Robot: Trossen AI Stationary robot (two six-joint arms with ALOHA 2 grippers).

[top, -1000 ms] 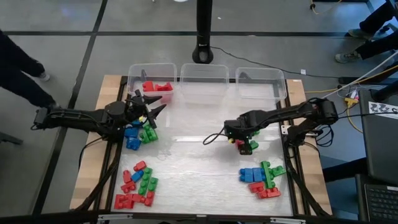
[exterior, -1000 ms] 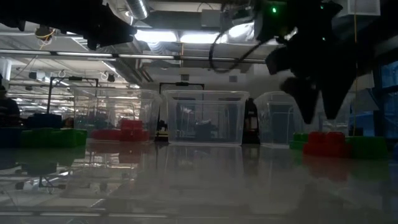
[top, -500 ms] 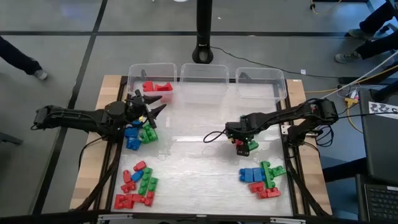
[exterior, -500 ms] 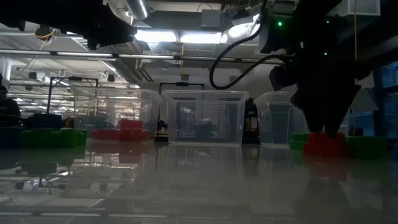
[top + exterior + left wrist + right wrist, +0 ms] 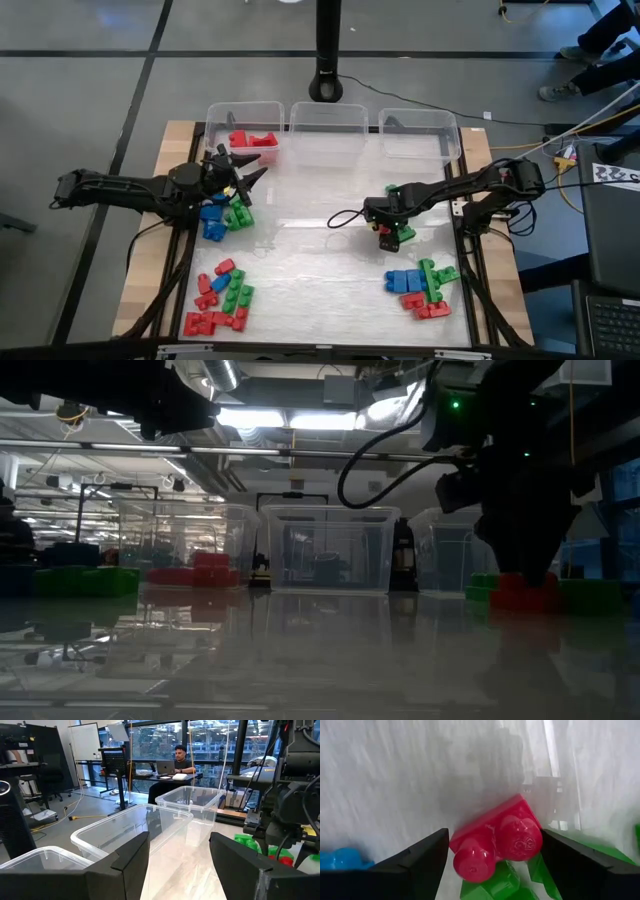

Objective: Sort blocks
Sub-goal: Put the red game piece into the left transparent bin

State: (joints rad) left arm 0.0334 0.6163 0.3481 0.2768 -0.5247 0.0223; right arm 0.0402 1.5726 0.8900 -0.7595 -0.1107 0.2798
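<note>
A red block [image 5: 497,842] lies beside green blocks [image 5: 495,885] right of the table's middle. My right gripper [image 5: 388,232] points straight down over it, open, with one finger on each side of the red block. My left gripper [image 5: 250,178] hovers level and open at the table's left, nothing between its fingers [image 5: 131,855], above a blue and green pile of blocks [image 5: 222,215]. More blocks lie in heaps at the near left [image 5: 222,300] and the near right [image 5: 422,285]. Red blocks [image 5: 252,139] sit in the far-left bin. My right gripper comes at the red block from above, its fingers [image 5: 420,860] close beside the block's two ends [image 5: 457,845]. I cannot tell whether they touch it. The block lies on the table beside the green blocks.
Three clear bins stand in a row at the far edge: left [image 5: 215,112], middle [image 5: 327,110], right [image 5: 420,118]. A cable [image 5: 345,218] loops from my right gripper over the table's middle. A person sits at a desk [image 5: 182,762] beyond the table.
My right gripper has come down toward the red block and has rolled a little about its own pointing line, its fingers still open. The blocks lie as before.
</note>
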